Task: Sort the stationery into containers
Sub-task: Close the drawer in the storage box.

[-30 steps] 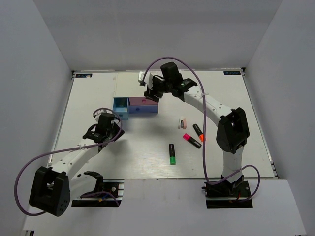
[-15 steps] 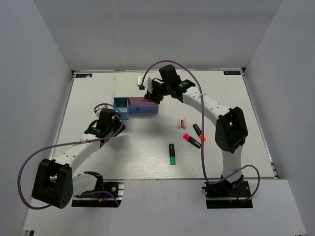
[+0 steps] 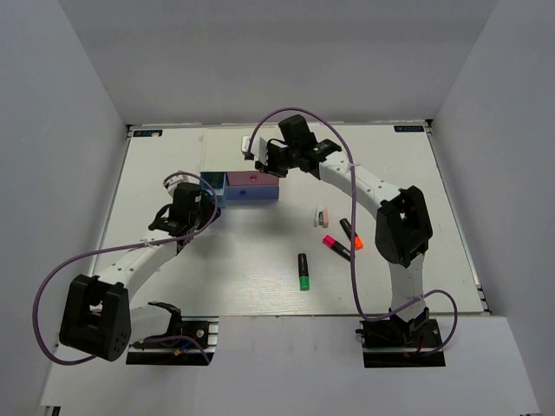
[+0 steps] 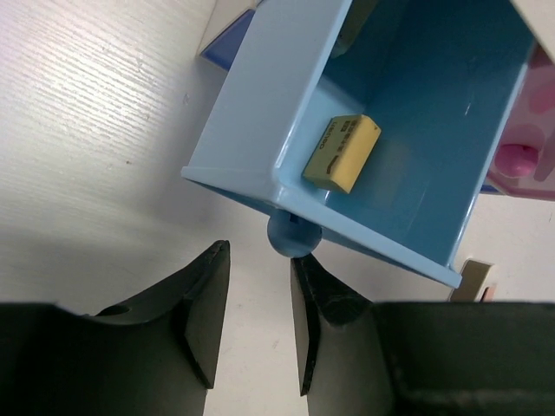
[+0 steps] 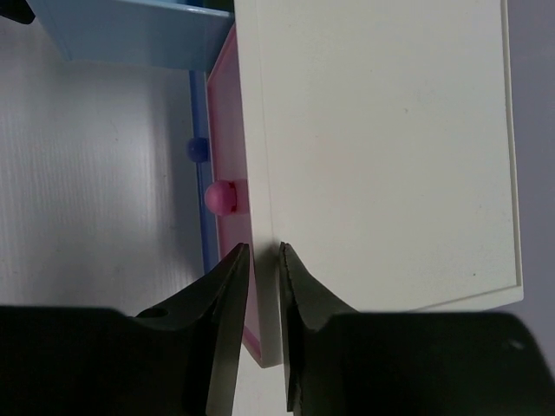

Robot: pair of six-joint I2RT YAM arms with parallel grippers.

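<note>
The box's light blue drawer (image 4: 260,113) stands pulled out with a tan eraser (image 4: 341,152) lying inside. My left gripper (image 4: 258,251) is open just short of the drawer's round knob (image 4: 293,234), with nothing between its fingers. In the top view it (image 3: 198,201) sits at the drawer's (image 3: 211,186) left front. My right gripper (image 5: 264,249) has its jaws nearly together across the front edge of the white top (image 5: 381,147), above the pink drawer (image 5: 224,130). A green highlighter (image 3: 303,271), a pink one (image 3: 337,248), an orange one (image 3: 349,233) and a whitish-pink stapler (image 3: 323,216) lie on the table.
The pink knob (image 5: 221,196) and a purple knob (image 5: 199,149) stick out below the white top. Grey walls close in the white table (image 3: 156,173) on three sides. The loose stationery lies right of centre, between the box and the right arm's base.
My left gripper has moved forward to the light blue drawer and opened a little. My right gripper's jaws have narrowed at the box's top edge and it shifted slightly back.
</note>
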